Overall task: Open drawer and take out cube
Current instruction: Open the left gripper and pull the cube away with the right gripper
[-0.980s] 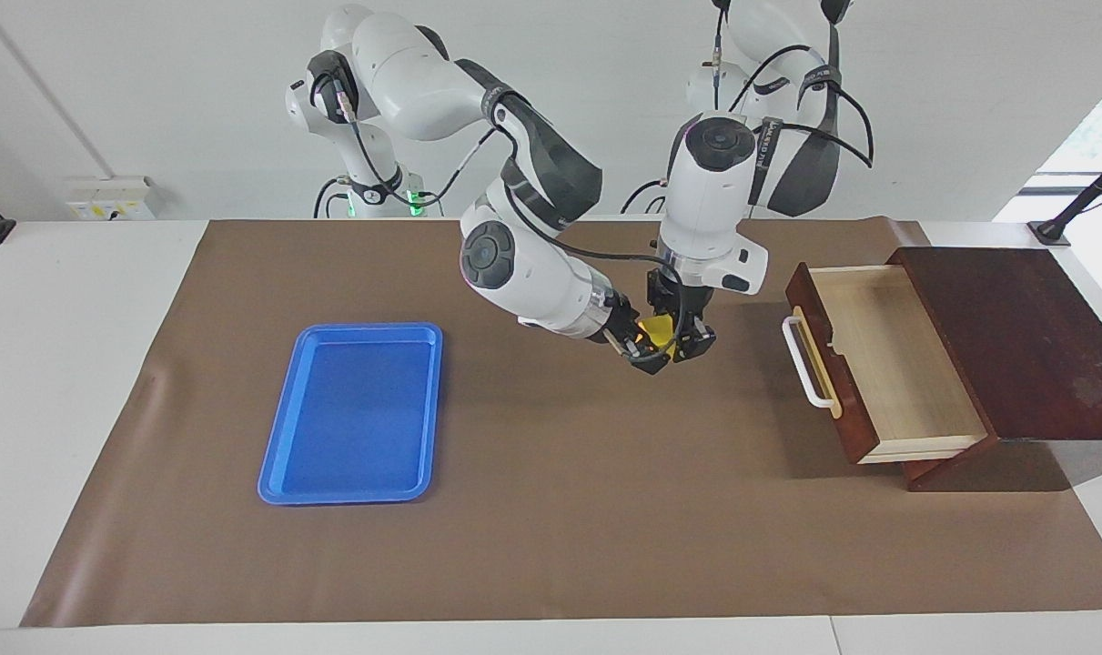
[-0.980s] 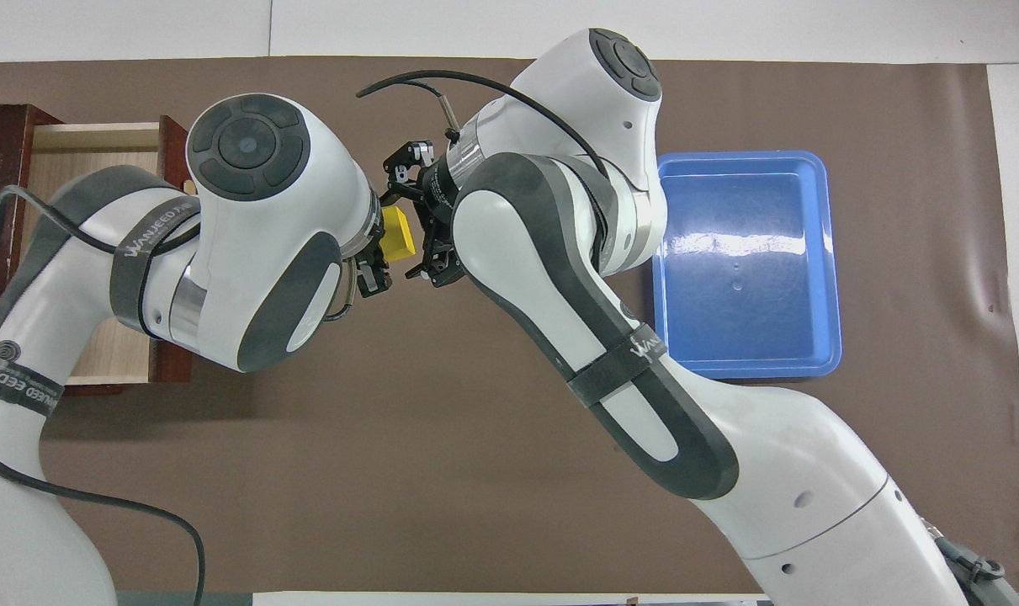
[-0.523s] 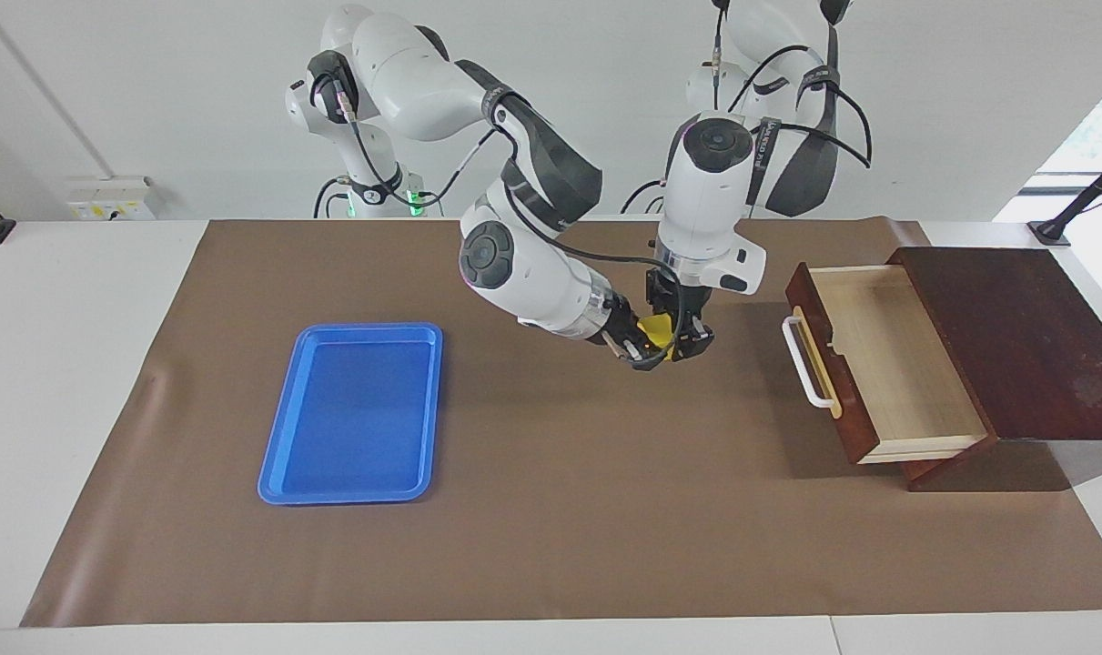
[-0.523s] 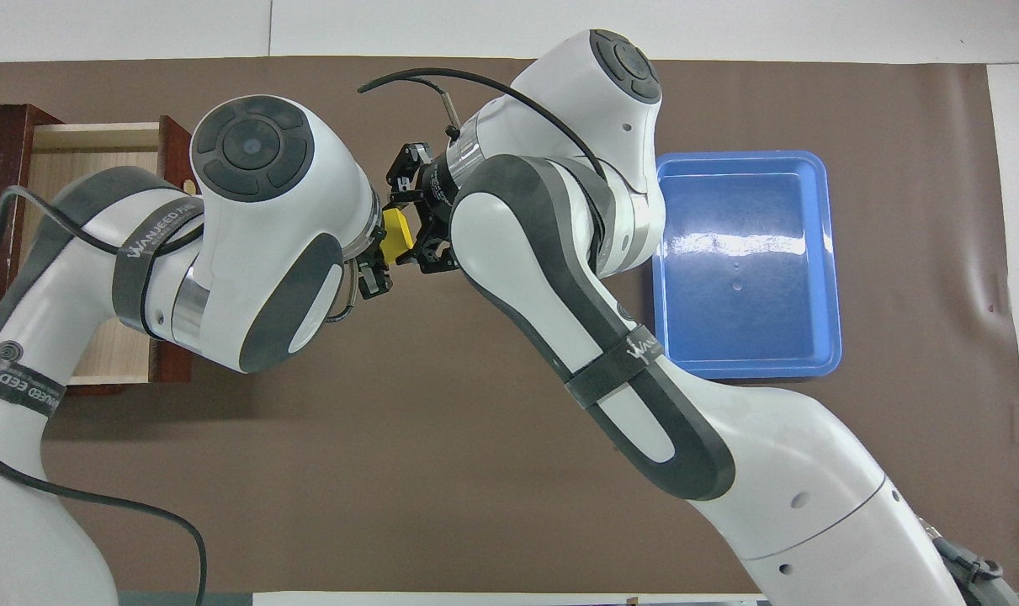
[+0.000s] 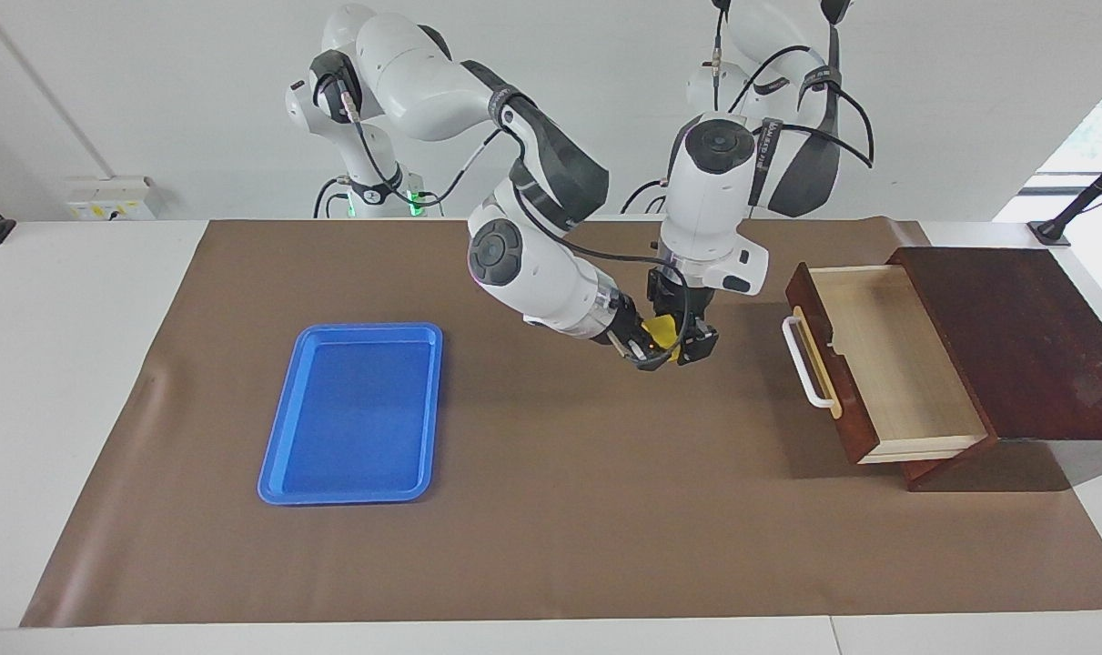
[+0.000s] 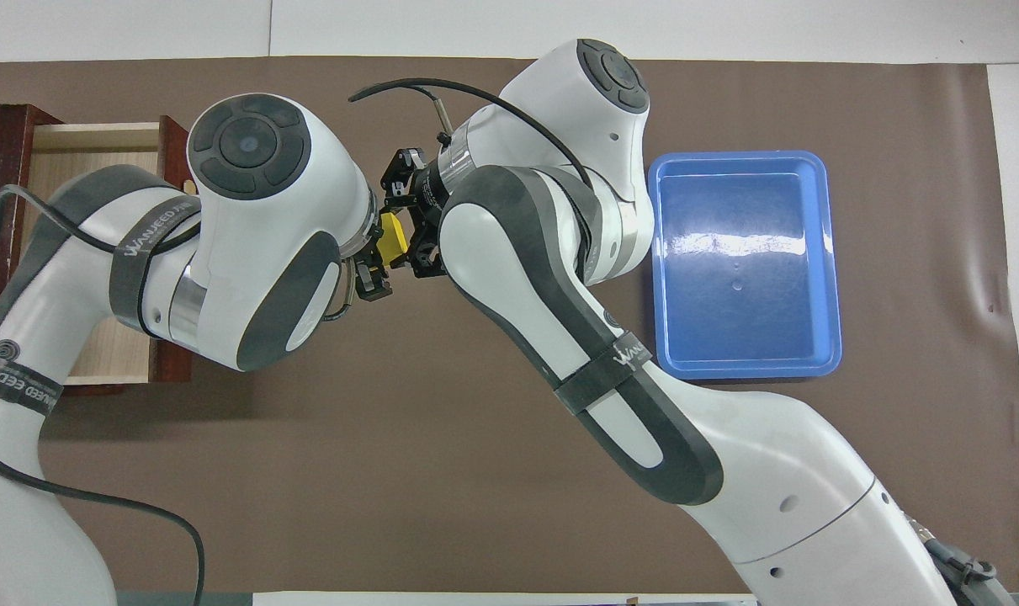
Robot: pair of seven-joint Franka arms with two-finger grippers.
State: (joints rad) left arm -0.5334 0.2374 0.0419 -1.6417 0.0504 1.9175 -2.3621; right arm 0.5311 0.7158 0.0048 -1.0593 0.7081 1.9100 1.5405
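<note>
the yellow cube (image 5: 660, 330) is up in the air over the brown mat (image 5: 551, 509), between the open drawer (image 5: 887, 364) and the blue tray (image 5: 282, 455), with both grippers meeting on it. the left gripper (image 5: 681, 338) comes down from above and is opening to let go of the cube. the right gripper (image 5: 646, 350) reaches in from the tray's side with its fingers around the cube; whether they are pressed on it or just bracketing it, i cannot tell.

the likely risk is in this handover: if the right gripper does not have a firm squeeze as the left one lets go, the cube could fall to the mat and roll. the fingers of the two grippers are crowded together, so they could knock each other or twist the cube out of line.

only a sliver of the cube shows in either view; the arms' wrists cover most of it. the left arm also covers much of the drawer in the overhead view. the drawer's light wood inside looks bare.
</note>
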